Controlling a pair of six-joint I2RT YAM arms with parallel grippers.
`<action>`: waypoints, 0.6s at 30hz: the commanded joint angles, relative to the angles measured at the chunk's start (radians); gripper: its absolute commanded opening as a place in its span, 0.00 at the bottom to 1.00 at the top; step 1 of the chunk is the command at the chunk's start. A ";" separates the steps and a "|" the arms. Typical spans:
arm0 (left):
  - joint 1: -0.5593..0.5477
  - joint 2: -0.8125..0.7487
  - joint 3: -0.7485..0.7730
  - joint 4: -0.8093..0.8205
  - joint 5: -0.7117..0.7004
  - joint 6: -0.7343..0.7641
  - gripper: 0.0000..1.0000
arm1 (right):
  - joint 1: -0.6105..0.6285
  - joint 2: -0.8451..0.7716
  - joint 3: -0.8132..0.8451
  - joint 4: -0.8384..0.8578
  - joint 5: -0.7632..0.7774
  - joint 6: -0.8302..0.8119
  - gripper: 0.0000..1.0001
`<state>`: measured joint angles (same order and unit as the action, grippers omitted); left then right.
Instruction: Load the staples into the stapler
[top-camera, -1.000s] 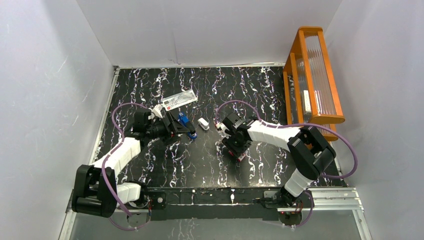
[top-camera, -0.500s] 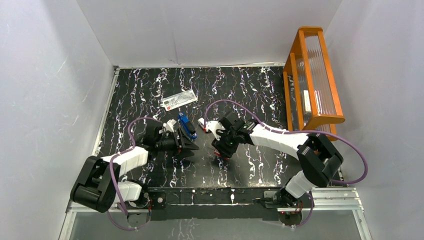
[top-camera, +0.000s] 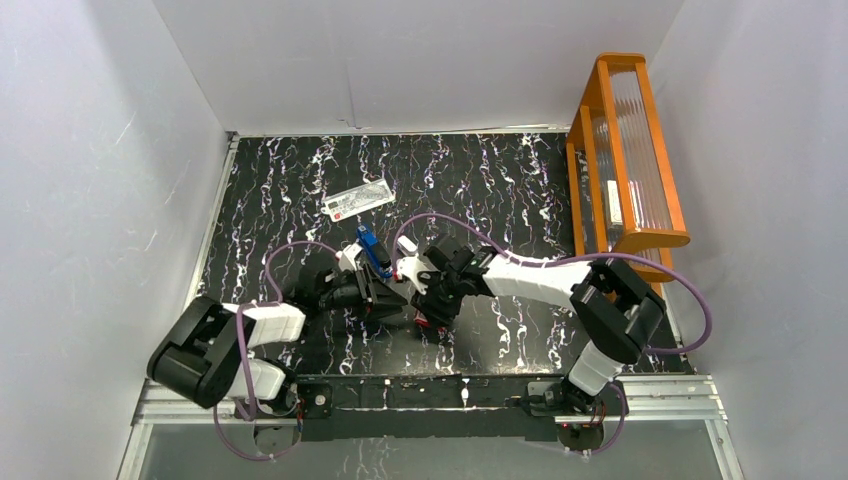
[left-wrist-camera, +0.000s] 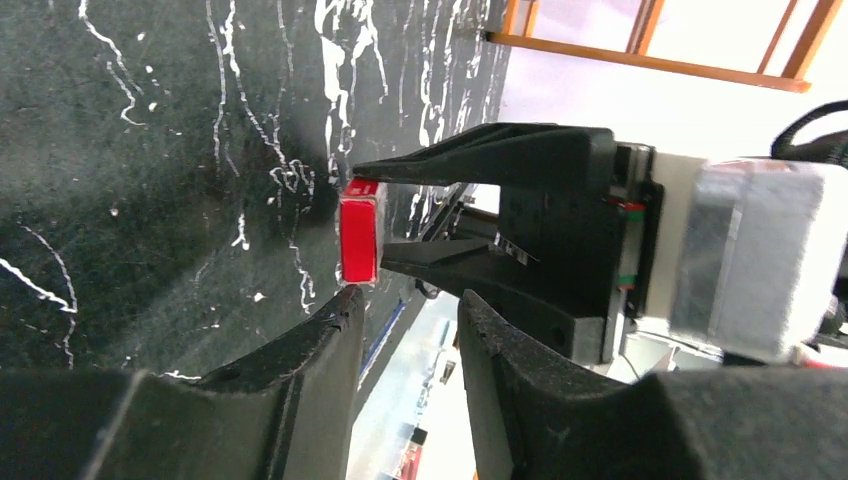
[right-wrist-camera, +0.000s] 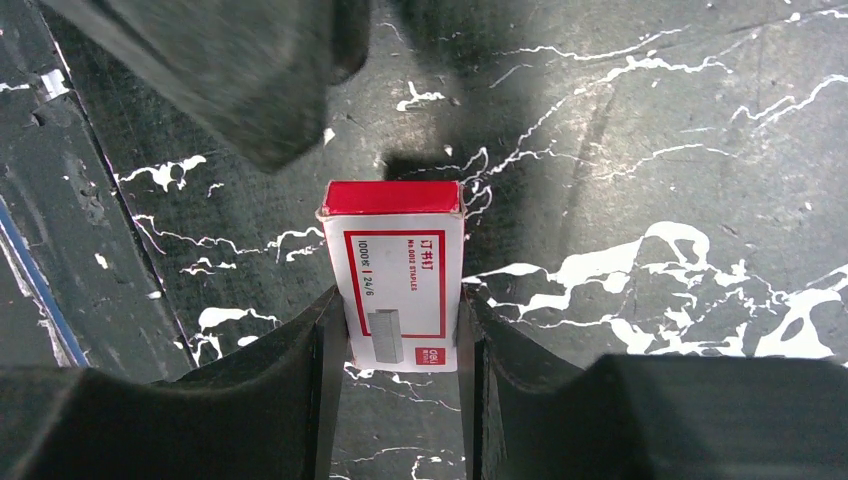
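Note:
My right gripper (right-wrist-camera: 398, 302) is shut on the red-and-white staples box (right-wrist-camera: 395, 275), its fingers clamping the two long sides and the red end pointing away from the wrist. In the top view the box (top-camera: 423, 321) is low over the table's near middle, in my right gripper (top-camera: 428, 311). My left gripper (left-wrist-camera: 405, 305) is open and empty, one fingertip (left-wrist-camera: 340, 305) close under the box's red end (left-wrist-camera: 358, 240). In the top view the left gripper (top-camera: 393, 297) faces the right one. The blue stapler (top-camera: 372, 250) is just behind them, in neither gripper. No staple strip shows.
A flat clear packet with a white-and-red label (top-camera: 358, 200) lies on the black marbled table (top-camera: 500, 180) at the back left. An orange-framed rack (top-camera: 625, 150) stands along the right edge. White walls close in the table on three sides.
Both grippers moved toward the table's near middle and each other: the left one right and nearer, away from the stapler, the right one left with the box. The stapler stayed put.

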<state>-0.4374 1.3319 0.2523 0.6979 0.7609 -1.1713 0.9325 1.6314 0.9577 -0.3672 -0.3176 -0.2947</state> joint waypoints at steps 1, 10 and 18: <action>-0.024 0.062 -0.021 0.109 -0.019 -0.020 0.36 | 0.020 0.008 0.046 0.045 -0.024 -0.018 0.47; -0.064 0.137 -0.021 0.190 -0.035 -0.029 0.23 | 0.047 0.018 0.049 0.057 -0.007 -0.013 0.49; -0.080 0.183 -0.024 0.190 -0.052 -0.009 0.18 | 0.055 0.025 0.059 0.062 0.004 -0.001 0.49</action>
<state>-0.5068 1.4925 0.2344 0.8654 0.7246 -1.2060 0.9783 1.6455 0.9710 -0.3393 -0.3134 -0.2943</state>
